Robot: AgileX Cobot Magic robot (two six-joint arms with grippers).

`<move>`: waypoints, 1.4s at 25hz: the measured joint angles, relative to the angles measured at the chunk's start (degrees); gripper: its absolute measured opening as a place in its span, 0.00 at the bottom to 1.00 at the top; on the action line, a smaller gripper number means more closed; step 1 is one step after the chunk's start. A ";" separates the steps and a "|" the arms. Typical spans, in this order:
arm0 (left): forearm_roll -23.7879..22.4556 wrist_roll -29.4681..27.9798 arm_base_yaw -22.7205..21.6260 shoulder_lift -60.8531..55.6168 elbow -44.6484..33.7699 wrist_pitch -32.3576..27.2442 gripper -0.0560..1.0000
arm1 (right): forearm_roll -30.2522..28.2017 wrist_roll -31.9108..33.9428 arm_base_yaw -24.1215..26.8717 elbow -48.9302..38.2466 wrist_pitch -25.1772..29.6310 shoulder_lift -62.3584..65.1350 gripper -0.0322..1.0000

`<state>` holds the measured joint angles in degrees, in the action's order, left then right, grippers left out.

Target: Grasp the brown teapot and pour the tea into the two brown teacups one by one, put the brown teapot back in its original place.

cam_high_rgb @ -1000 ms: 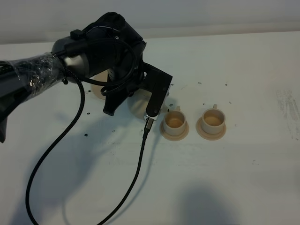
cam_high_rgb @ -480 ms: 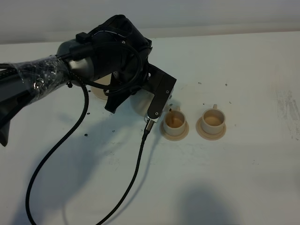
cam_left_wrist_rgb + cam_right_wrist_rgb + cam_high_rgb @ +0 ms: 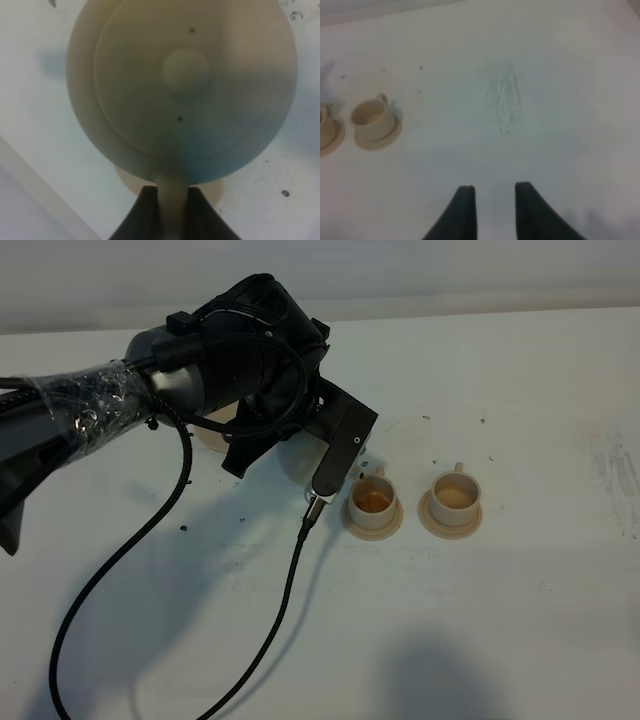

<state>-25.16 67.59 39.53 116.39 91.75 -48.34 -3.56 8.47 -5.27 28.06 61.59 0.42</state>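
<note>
My left gripper [image 3: 170, 192] is shut on the loop handle of the brown teapot [image 3: 185, 90], whose knobbed lid fills the left wrist view. In the high view the arm's wrist hides most of the teapot [image 3: 298, 458], which hangs just left of the two brown teacups. The left teacup [image 3: 372, 502] holds brown tea, and the right teacup [image 3: 455, 497] looks pale inside; each stands on its saucer. The teapot's round saucer [image 3: 208, 433], the original place, peeks out behind the arm. My right gripper [image 3: 492, 200] hovers over bare table with nothing between its fingers, the right teacup [image 3: 370, 117] far off.
A black cable [image 3: 285, 590] trails from the left wrist across the white table [image 3: 500, 620] toward the front edge. Small dark specks dot the table around the cups. A scuffed patch [image 3: 612, 475] marks the table at the far right.
The left arm has shifted slightly right and up with the teapot. The inside of the left teacup has turned darker brown. The right gripper has not moved.
</note>
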 joint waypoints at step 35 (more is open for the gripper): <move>-1.64 5.17 0.50 0.00 0.00 1.29 0.06 | 0.00 0.00 0.00 0.00 0.00 0.00 0.25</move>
<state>-26.79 72.75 40.03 116.39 91.75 -47.05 -3.56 8.47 -5.27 28.06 61.59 0.42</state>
